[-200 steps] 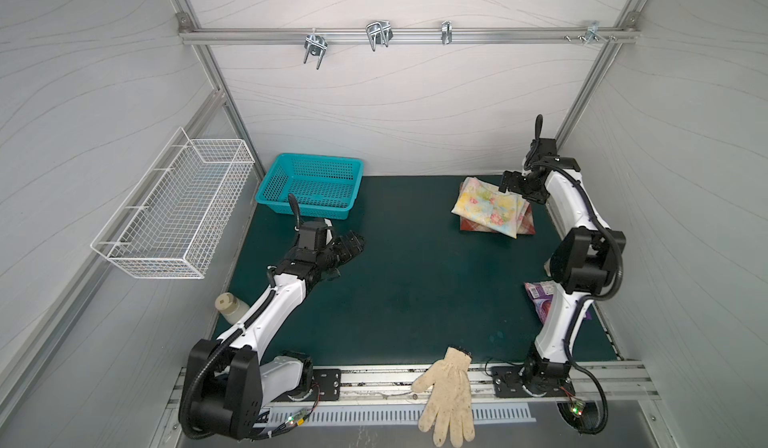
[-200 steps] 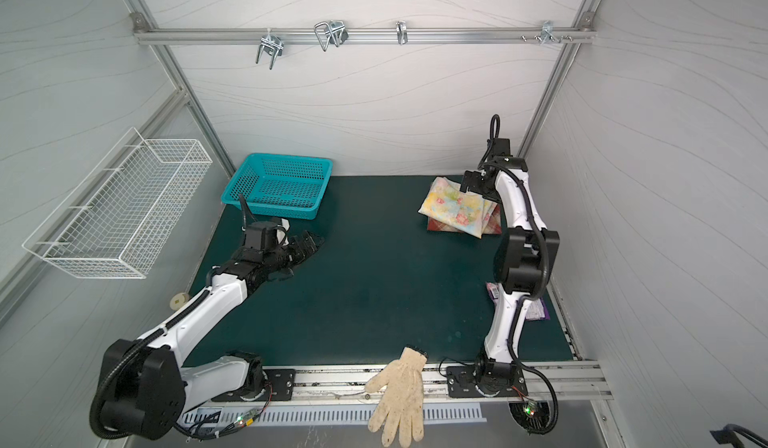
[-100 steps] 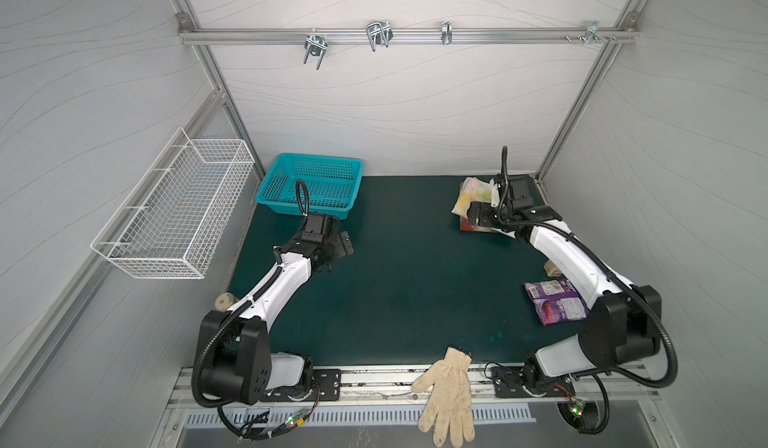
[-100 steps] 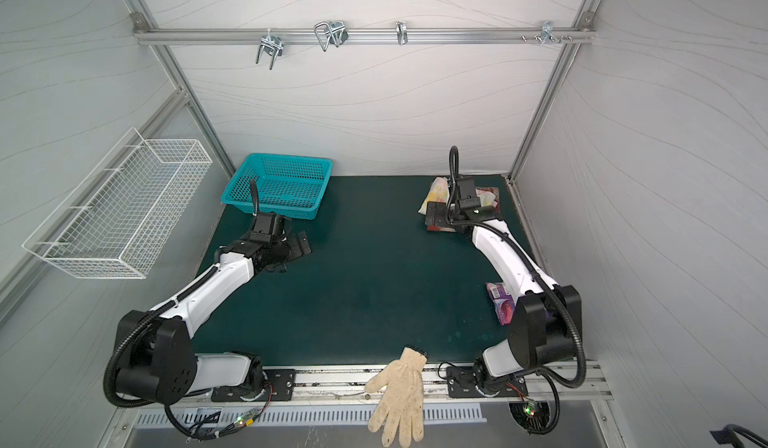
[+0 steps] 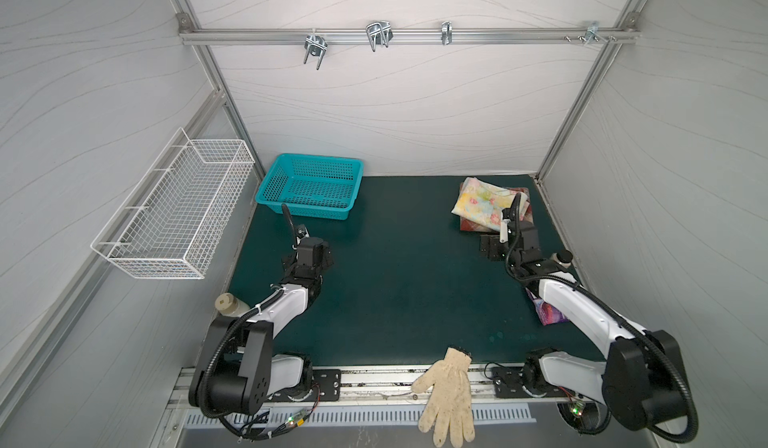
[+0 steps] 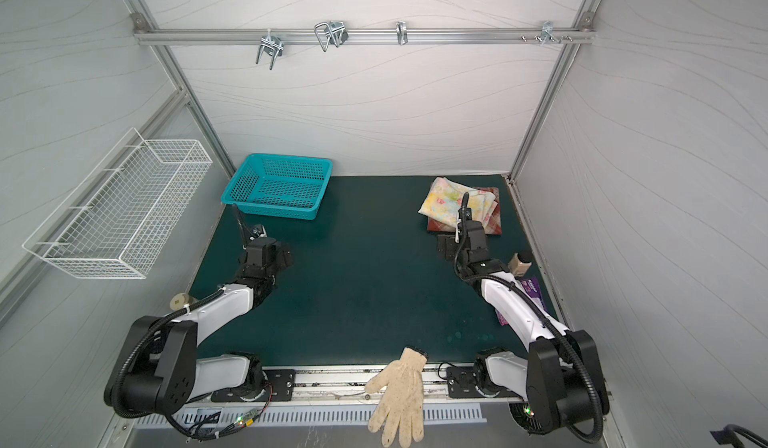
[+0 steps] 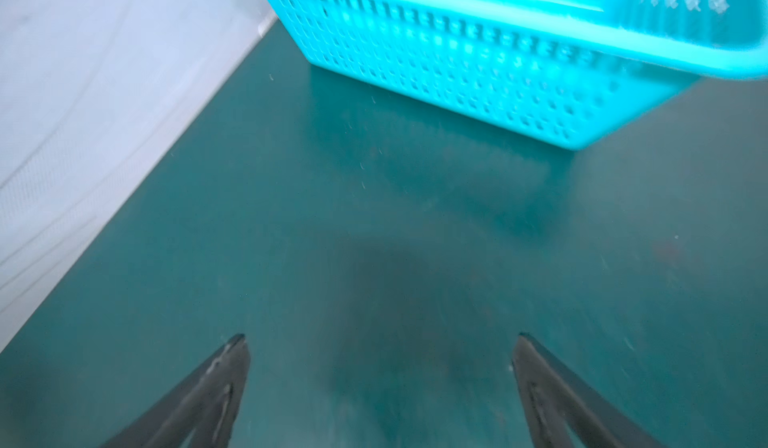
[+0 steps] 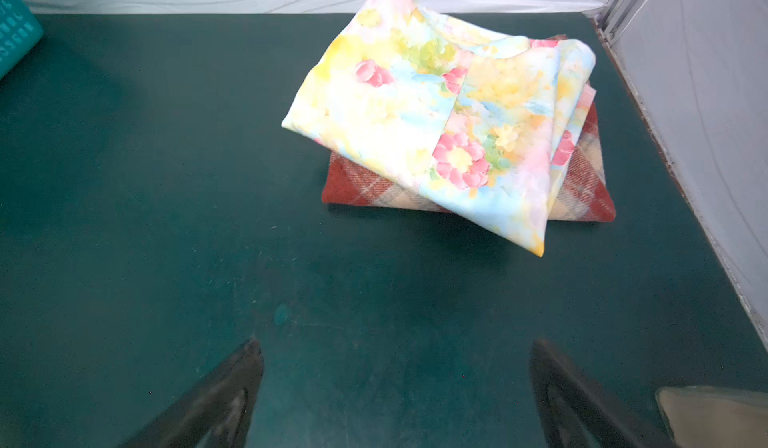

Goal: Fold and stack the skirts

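Found the floral skirt folded and resting askew on the folded plaid skirt, in the far right corner of the counter. Judged the pile's long axis to run across the counter, with a floral corner overhanging the plaid's near edge toward the right jaws. Saw those jaws near the pile, spread wide and holding nothing, the pile lying beyond them. Noted the left jaws equally wide and empty, well apart, facing the teal basket. Reckoned the right arm nearer for any squaring-up.

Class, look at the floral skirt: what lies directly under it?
The folded plaid skirt lies under the floral skirt, red-and-cream edges showing; its middle is covered and cannot be seen.
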